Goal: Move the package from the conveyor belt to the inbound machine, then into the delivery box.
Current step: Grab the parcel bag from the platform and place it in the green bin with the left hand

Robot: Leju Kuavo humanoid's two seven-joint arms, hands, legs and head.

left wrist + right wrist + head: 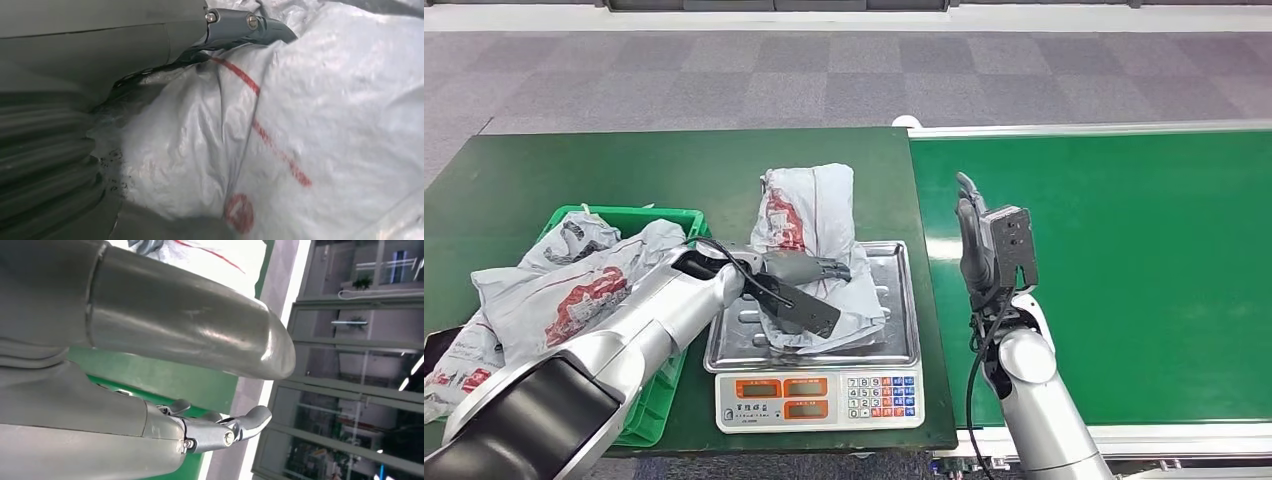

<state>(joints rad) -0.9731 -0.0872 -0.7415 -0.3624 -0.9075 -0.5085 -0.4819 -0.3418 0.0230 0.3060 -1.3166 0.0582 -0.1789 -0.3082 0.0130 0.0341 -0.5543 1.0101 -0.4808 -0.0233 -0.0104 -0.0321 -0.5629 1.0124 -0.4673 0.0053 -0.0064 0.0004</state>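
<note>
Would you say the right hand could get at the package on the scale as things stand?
Probably not easily: the right hand is raised over the conveyor belt, and the left hand already rests on the package.

bright even overhead light, soft shadows, glare on white plastic, blurred close-ups

My left hand (809, 270) lies on the package (809, 215) on the scale tray (894, 300), so the tray offers little room. Left of it, the green crate (679, 220) is heaped with bags (574, 285). My right hand (969, 225) stands raised over the conveyor belt (1124, 270), whose green surface stretches open to the right.
</note>
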